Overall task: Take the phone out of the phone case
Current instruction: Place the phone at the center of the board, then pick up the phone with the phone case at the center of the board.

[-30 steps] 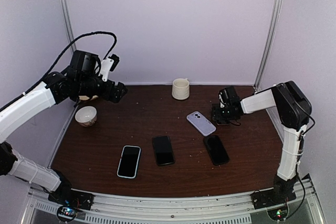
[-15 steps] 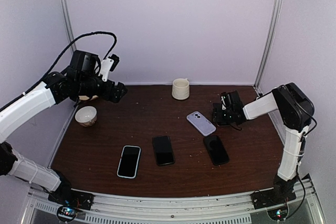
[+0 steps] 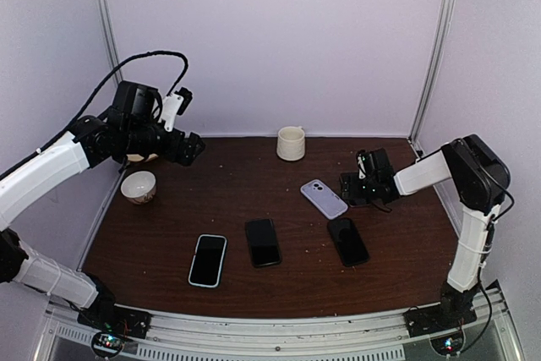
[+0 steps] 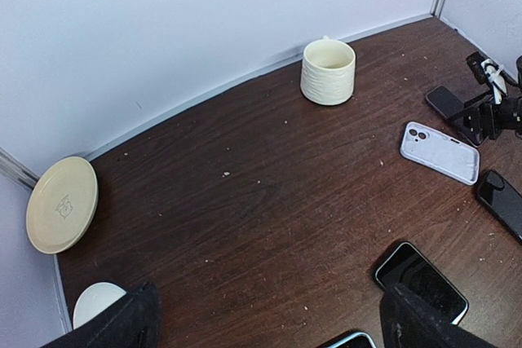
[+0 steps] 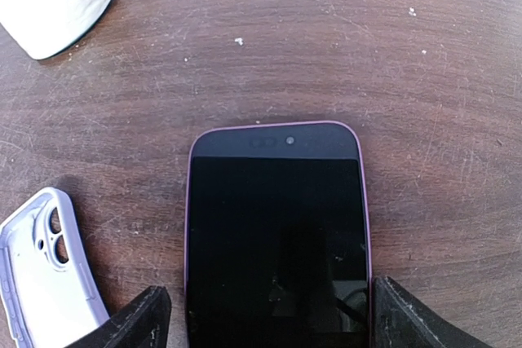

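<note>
1. Right fingers (image 3: 350,187): low over the worktop (image 3: 254,192) at the right side, spread wide. The wrist view shows one finger on each long side of the phone (image 5: 277,234). Can't tell whether they touch it.
2. Phone: flat on the worktop, screen up, dark with a purple rim, bare, camera end away from the wrist. It is out of the phone case (image 3: 324,199).
3. Phone case: lilac, empty, lying flat at about 8 o'clock from the right fingers in the top view (12 = far wall), just beside the phone and apart from it.
4. Left fingers (image 3: 195,148): up in the air over the far left of the worktop, spread wide, nothing between them.
5. Mug (image 3: 291,143): cream, upright at 12 o'clock by the far wall.
6. Bowl (image 3: 139,185): at 9 o'clock by the left edge. A cream plate (image 4: 62,204) sits beyond it at the left wall; can't tell whether it lies flat or leans.
7. Near row, around 6 o'clock: a phone in a light blue case (image 3: 208,259), a black phone (image 3: 263,242) and another black phone (image 3: 347,241), the first two screen up, the last back up, all apart from each other.
</note>
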`<act>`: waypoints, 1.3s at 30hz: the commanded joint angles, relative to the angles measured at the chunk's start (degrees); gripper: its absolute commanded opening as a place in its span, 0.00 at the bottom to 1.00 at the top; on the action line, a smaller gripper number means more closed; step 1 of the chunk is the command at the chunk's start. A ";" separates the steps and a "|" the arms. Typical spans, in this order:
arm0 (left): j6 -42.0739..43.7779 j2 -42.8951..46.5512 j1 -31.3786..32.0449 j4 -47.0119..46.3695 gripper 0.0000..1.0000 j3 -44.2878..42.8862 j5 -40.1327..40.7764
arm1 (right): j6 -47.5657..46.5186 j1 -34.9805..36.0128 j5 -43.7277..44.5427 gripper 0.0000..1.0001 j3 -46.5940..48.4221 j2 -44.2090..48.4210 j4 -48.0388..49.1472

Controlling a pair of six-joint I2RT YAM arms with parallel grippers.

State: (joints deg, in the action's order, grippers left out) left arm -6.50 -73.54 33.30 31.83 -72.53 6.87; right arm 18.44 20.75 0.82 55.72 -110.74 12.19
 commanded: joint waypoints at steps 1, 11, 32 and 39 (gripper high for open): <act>0.53 1.36 -0.61 -0.63 0.98 0.68 -0.28 | 0.24 0.25 -0.66 0.89 -0.73 3.22 -2.80; 0.27 1.35 -0.69 -0.56 0.98 0.56 1.15 | 2.50 5.47 3.16 0.90 -0.16 13.94 -15.55; -0.66 2.59 -1.31 -0.15 0.97 -0.14 -1.68 | 19.85 25.51 3.04 0.99 0.78 23.58 -54.76; -0.62 2.92 -1.31 -0.30 0.98 0.02 -2.29 | 19.76 26.36 4.07 0.99 0.05 19.77 -55.16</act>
State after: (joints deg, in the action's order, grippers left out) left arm -6.96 -71.83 32.49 32.34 -72.42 5.78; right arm 36.88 47.00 3.44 56.62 -88.75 -40.77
